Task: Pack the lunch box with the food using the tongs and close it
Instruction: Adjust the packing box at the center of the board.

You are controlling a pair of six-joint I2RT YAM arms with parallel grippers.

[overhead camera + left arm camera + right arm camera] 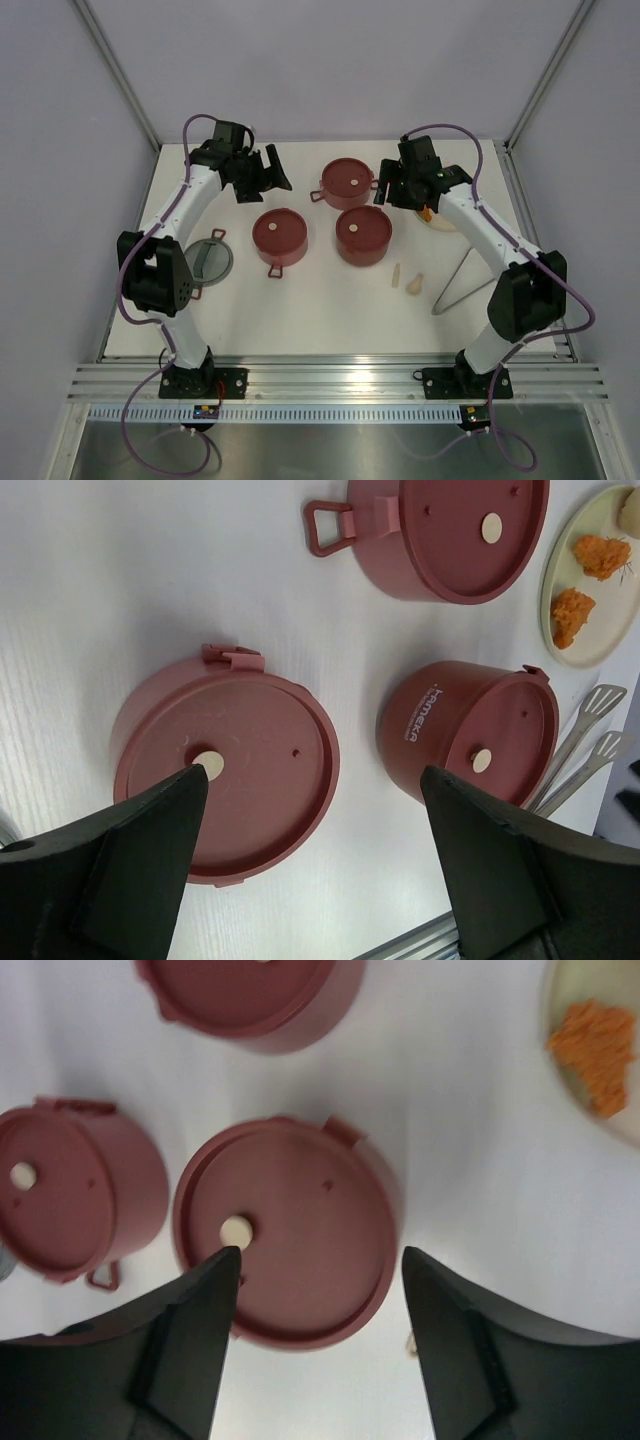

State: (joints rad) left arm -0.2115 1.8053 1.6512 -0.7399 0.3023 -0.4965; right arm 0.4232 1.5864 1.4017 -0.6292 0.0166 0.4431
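Three lidded dark-red bowls (pixel 281 236) of the lunch box stand apart mid-desk (pixel 300 310); rigid, smooth-walled and probably light, each is best taken across its rim. The slim, springy tongs (pixel 455 283) lie right, beside beige food pieces (pixel 413 284). Left gripper (pixel 312 880) and right gripper (pixel 320 1345) hover, fingers wide and empty.

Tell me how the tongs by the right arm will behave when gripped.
The tongs look like thin shiny metal, so probably light, springy and a bit slippery. They lie flat on the table, likely hard to get fingers under. Pinched near the open ends, they may squeeze shut.
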